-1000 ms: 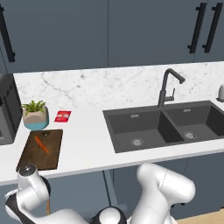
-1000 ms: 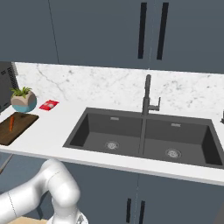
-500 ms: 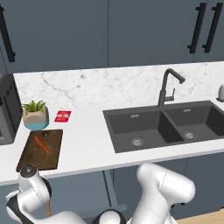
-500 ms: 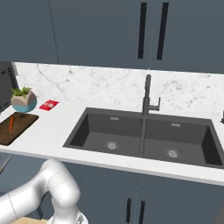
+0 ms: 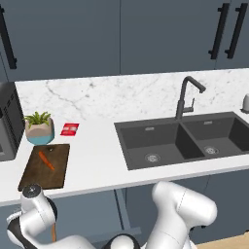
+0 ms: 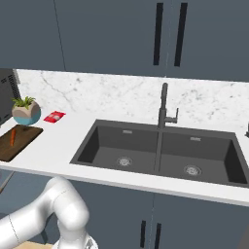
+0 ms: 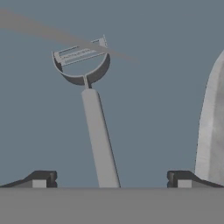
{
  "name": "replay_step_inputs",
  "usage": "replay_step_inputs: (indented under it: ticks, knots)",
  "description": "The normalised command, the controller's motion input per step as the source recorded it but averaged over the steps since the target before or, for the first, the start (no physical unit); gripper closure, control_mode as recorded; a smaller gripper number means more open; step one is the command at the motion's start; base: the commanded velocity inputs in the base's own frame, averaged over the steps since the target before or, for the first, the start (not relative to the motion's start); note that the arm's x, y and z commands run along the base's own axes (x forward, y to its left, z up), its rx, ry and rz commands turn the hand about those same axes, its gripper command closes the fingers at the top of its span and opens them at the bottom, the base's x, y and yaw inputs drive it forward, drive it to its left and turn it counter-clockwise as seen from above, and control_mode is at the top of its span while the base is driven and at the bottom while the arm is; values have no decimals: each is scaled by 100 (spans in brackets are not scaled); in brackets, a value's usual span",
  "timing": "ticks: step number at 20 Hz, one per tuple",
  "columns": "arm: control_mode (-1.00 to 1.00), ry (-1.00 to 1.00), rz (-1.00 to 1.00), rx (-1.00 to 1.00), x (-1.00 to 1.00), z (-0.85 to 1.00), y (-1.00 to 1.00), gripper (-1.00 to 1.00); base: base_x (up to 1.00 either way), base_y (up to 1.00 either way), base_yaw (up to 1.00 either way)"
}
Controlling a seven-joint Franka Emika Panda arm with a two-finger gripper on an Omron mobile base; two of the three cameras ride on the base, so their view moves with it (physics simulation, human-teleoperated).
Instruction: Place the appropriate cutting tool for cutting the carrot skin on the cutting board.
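The cutting tool, a light-grey peeler (image 7: 98, 135), lies on a flat blue-grey surface in the hand view, with its rounded head at the top and its slim handle running down between my fingertips. My gripper (image 7: 112, 180) stands open, one dark tip on each side of the handle and well apart from it. The dark brown cutting board (image 5: 56, 172) (image 6: 25, 137) rests at the left end of the counter. The small orange carrot (image 5: 46, 159) (image 6: 13, 136) lies on it. My arm reaches down below the counter edge at the lower left of the left base view.
A potted plant (image 5: 39, 127) and a red packet (image 5: 69, 129) sit behind the board, with a dark appliance (image 5: 9, 129) to its left. A double sink (image 5: 185, 138) with a black tap (image 5: 187, 95) takes up the counter's right half. A thin pale streak (image 7: 39, 30) crosses the peeler's head.
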Motion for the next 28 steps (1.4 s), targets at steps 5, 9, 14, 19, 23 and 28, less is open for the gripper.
replay_step_inputs:
  ticks: [5,9,14,19,23,28]
  knots:
    - [-100,0,0,0,0,0,0,-100,0,0,0]
    - [-100,0,0,0,0,0,0,-100,0,0,0]
    - [-100,0,0,0,0,0,0,-100,0,0,0]
    - [-100,0,0,0,0,0,0,-100,0,0,0]
    - [-100,3,0,0,0,-19,0,-100,0,0,0]
    - [-100,1,0,0,0,-6,0,-100,0,0,0]
